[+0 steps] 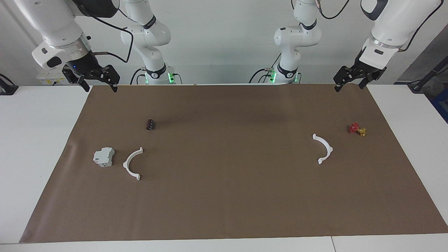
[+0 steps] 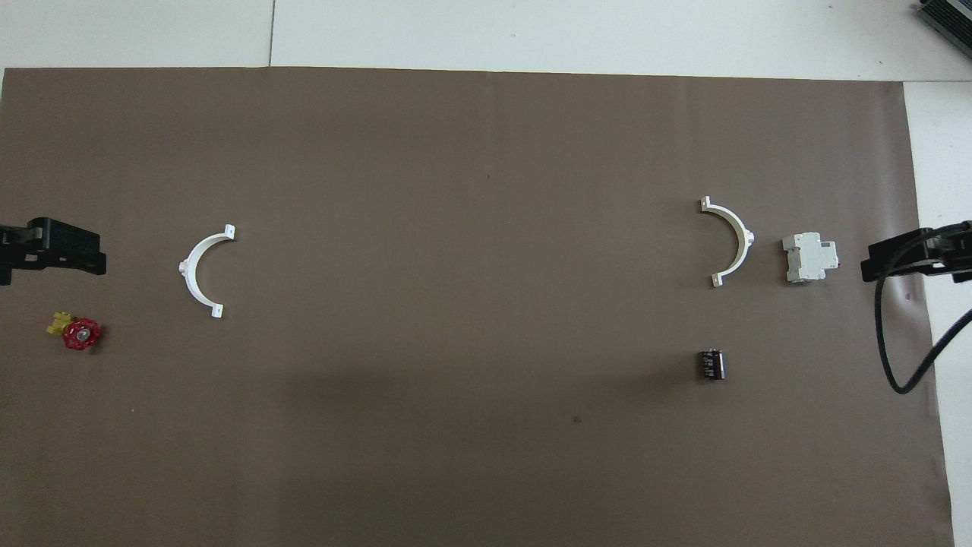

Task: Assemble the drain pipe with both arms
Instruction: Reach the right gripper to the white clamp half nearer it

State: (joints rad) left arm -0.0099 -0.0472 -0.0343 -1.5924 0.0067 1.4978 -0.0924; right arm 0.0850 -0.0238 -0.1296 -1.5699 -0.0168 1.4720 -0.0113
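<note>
The drain pipe lies as two separate white half-rings on the brown mat. One half-ring rests toward the right arm's end, beside a grey-white block. The other half-ring rests toward the left arm's end. Their open sides face each other across the mat's middle. My right gripper hangs open and empty over the mat's edge at its own end. My left gripper hangs open and empty over the mat's edge at its end. Both arms wait, well apart from the half-rings.
The grey-white boxy block sits at the right arm's end of the mat. A small dark cylinder lies nearer to the robots than that half-ring. A red and yellow valve sits at the left arm's end.
</note>
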